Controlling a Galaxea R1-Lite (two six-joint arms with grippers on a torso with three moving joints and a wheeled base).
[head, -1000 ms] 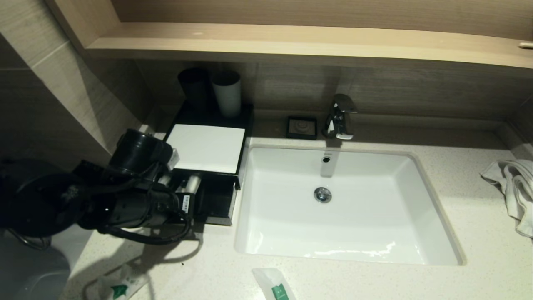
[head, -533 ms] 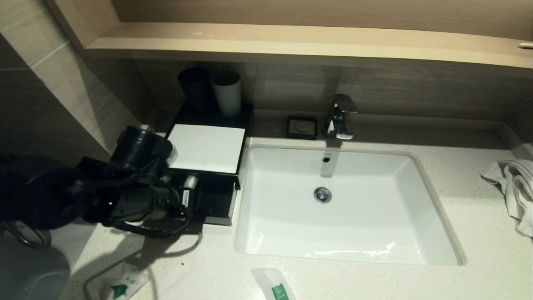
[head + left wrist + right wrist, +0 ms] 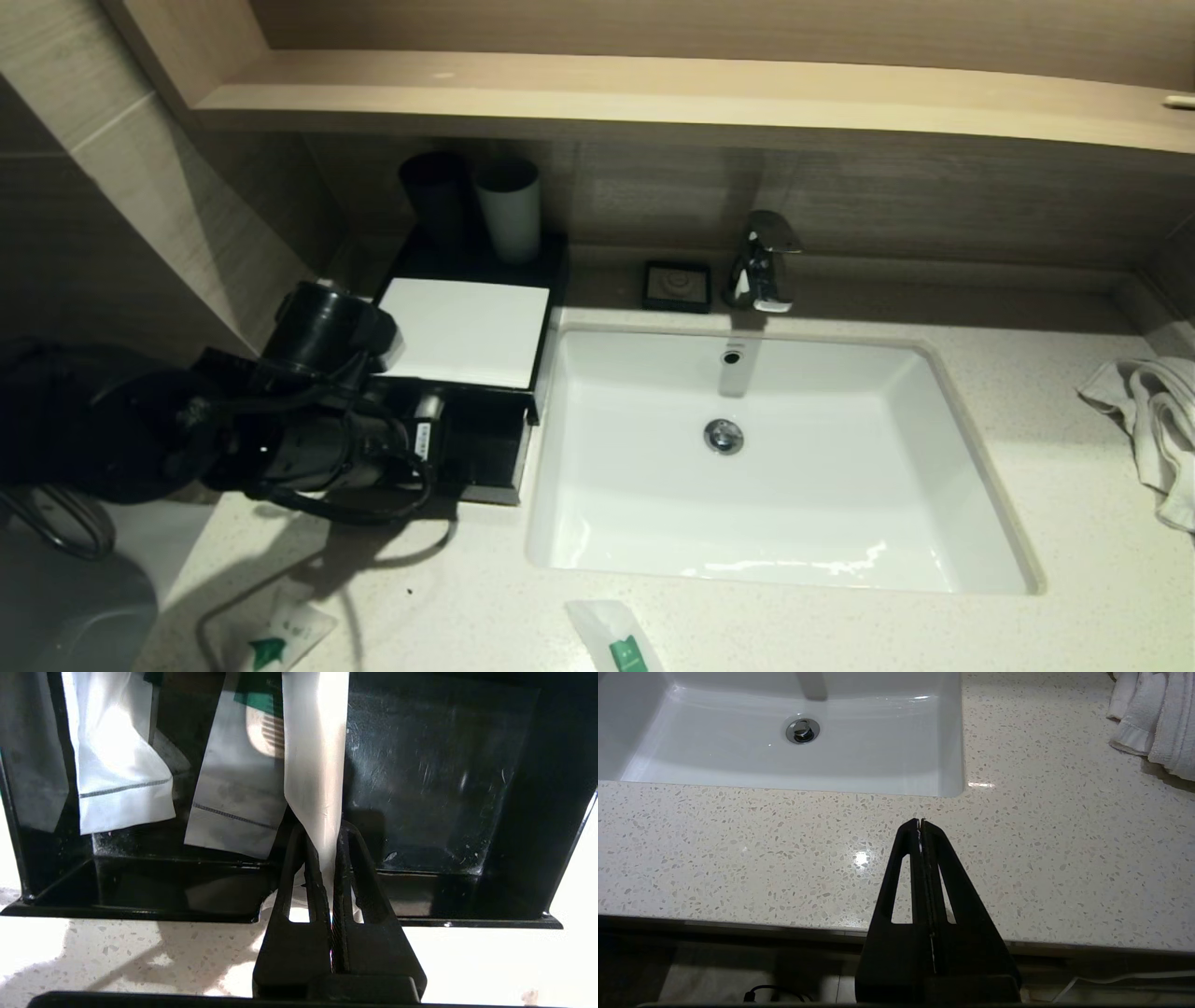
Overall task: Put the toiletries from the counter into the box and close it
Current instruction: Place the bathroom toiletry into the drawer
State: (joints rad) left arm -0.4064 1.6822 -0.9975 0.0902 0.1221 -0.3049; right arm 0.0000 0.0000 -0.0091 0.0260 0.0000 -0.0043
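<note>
Toiletry packet [image 3: 314, 765] is pinched between the fingers of the left claw [image 3: 331, 858] and extends forward into the open black box [image 3: 448, 788]. Right claw [image 3: 920, 826] is pressed together over the desk [image 3: 784, 858].

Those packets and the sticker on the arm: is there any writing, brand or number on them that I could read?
None can be read.
Near sachet: green label, print too small to read.
Left sachet: green mark, no letters legible.
Left arm's white sticker: print too small.
Sachet pinched in the left gripper: plain side showing.
</note>
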